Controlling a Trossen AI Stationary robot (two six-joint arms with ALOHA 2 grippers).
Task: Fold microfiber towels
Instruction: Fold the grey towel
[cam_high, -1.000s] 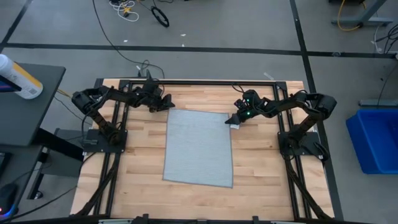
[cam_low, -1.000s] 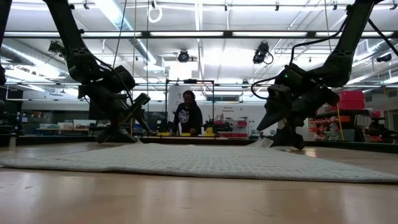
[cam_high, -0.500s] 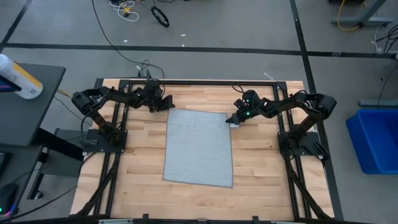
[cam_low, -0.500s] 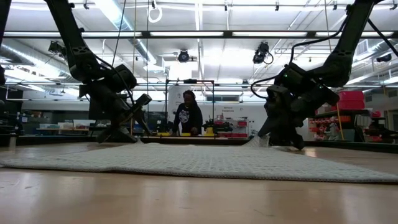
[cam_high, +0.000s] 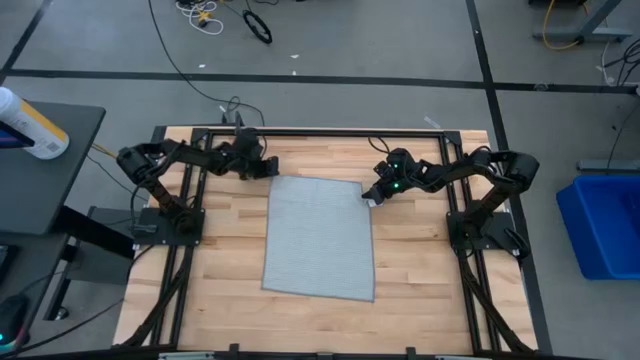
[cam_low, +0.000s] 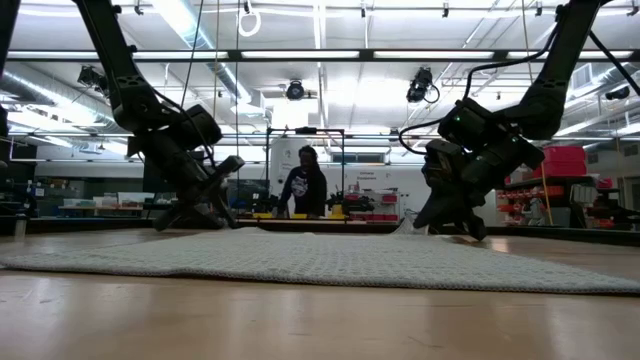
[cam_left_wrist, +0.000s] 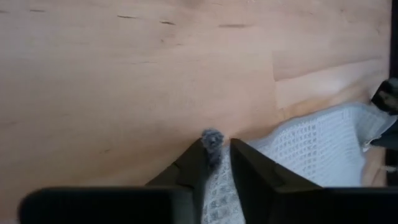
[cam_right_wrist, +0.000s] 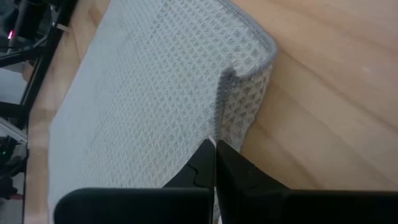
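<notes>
Currently the grasp step is in hand: the light grey-blue ribbed microfiber towel (cam_high: 320, 238) is spread flat at the centre of the high frame on the pale wooden counter (cam_high: 225, 250), unfolded, with both far corners being taken.

Left tool (cam_high: 272, 170), at the towel's upper-left corner in the high frame: in the left wrist view a small tuft of cloth is seen nipped between the dark fingers (cam_left_wrist: 186, 171), pressed nearly together on it. Grip looks shallow, judged marginal.

Right tool (cam_high: 372, 194), at the upper-right corner: in the right wrist view the fingers (cam_right_wrist: 229, 168) are pressed together with a raised pleat of the towel's edge caught between them.

Next move, as judged: both corners to be lifted together and carried toward the lower edge of the high frame, kept level so the fold lands square. Slip of the left pinch is the main risk.

Hard to make out:
- the small white tag, hidden near the right tool in the high view
- how much cloth is inside either pinch
- fingertip contact in the low view, masked by the tool bodies
- a person (cam_low: 304, 185) standing far behind the counter, centre of the low frame, not involved
</notes>
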